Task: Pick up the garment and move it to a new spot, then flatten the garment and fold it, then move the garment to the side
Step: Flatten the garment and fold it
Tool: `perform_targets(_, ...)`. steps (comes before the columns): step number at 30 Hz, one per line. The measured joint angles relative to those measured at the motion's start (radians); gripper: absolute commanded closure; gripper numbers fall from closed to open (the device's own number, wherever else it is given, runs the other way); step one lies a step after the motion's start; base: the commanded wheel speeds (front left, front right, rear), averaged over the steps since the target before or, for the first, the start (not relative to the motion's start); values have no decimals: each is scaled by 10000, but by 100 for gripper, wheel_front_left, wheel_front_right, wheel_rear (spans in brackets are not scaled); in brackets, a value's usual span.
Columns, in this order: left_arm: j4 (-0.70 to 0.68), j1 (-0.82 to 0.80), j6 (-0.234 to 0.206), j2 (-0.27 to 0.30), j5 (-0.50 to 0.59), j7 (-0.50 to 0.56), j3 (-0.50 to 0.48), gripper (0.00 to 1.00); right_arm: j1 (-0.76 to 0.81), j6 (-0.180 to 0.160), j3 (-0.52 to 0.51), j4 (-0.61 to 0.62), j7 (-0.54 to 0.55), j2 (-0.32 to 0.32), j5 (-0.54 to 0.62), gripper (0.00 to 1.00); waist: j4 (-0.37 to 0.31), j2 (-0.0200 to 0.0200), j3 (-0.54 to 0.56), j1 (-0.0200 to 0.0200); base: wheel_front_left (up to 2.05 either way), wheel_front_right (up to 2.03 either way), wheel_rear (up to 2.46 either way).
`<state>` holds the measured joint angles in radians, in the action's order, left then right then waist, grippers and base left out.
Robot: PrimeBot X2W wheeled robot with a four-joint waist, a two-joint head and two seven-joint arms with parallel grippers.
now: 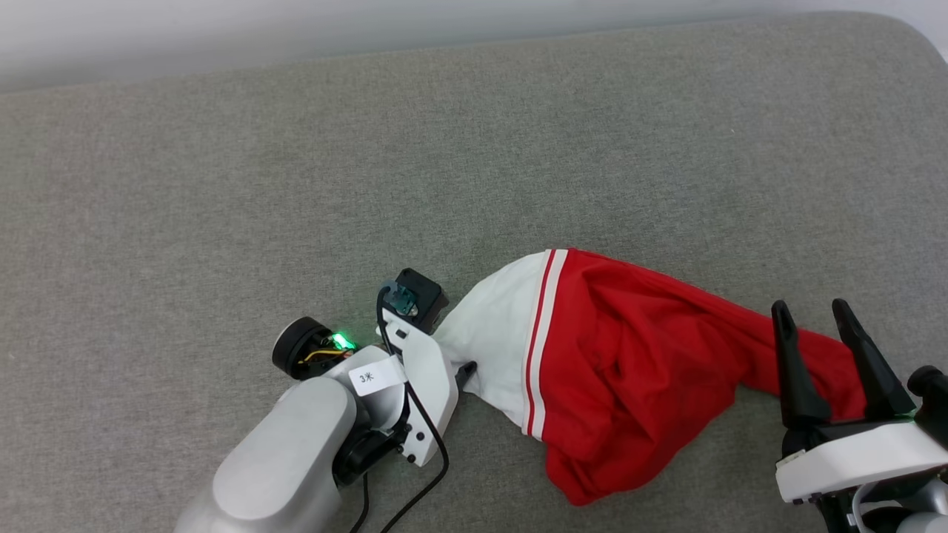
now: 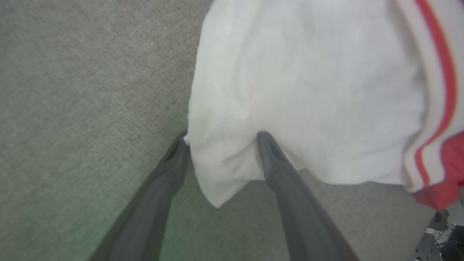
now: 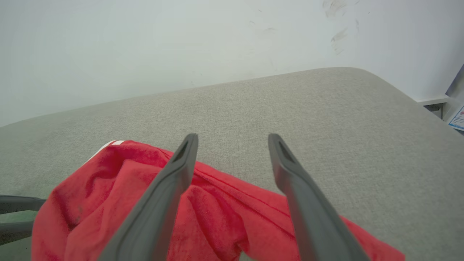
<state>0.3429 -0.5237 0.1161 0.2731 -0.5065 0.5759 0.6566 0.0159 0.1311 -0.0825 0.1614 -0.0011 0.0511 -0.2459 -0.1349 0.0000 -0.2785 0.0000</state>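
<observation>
The garment (image 1: pixel 622 370) lies crumpled on the grey padded surface, its red body to the right and a white sleeve panel (image 2: pixel 308 90) with stripe trim to the left. My left gripper (image 2: pixel 222 137) is open, and a corner of the white sleeve sits between its spread fingers. In the head view the left gripper (image 1: pixel 463 370) is low at the sleeve's left edge, mostly hidden under its own wrist. My right gripper (image 1: pixel 813 311) is open above the red cloth's right end. In the right wrist view the right gripper (image 3: pixel 233 137) hangs over the red folds (image 3: pixel 217 203) with nothing between its fingers.
The grey fabric surface (image 1: pixel 296 163) stretches wide to the left and back of the garment. A pale wall (image 3: pixel 181 47) runs behind it. The surface's rounded far right corner (image 3: pixel 380 83) drops off, with a shelf edge (image 3: pixel 435 101) beyond. A black cable (image 1: pixel 437 459) trails from my left wrist.
</observation>
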Motion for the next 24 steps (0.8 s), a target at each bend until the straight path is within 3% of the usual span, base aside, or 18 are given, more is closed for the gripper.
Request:
perform_targets(1, 2, -79, 12, 25, -88, 111, 75, 62, -34, 0, -12, -42, -33, 2, -15, 0, -22, 0, -30, 0, 0, 0, 0)
perform_targets(2, -23, -137, 44, 61, -104, 104, 148, 100, -81, 0, 0, -90, -38, 2, -42, 0, -35, 0, -52, 0, 0, 0, 0)
perform_targets(7, -198, -190, -42, 219, 140, -997, 88, 100, -123, 0, -130, -332, -163, 2, -180, 0, 78, 0, 17, 1, 0, 0, 0)
perform_targets(15, -1009, 564, -1559, 646, 194, -2838, -1218, 100, 58, 0, -616, -506, -46, 2, -140, 0, 645, 0, 551, 1, 0, 0, 0)
perform_targets(24, -2159, 3249, -3129, 1672, -627, -3137, -2775, 100, 253, 0, -826, -495, 209, 0, -82, 0, 1349, 0, 1095, 0, 0, 0, 0)
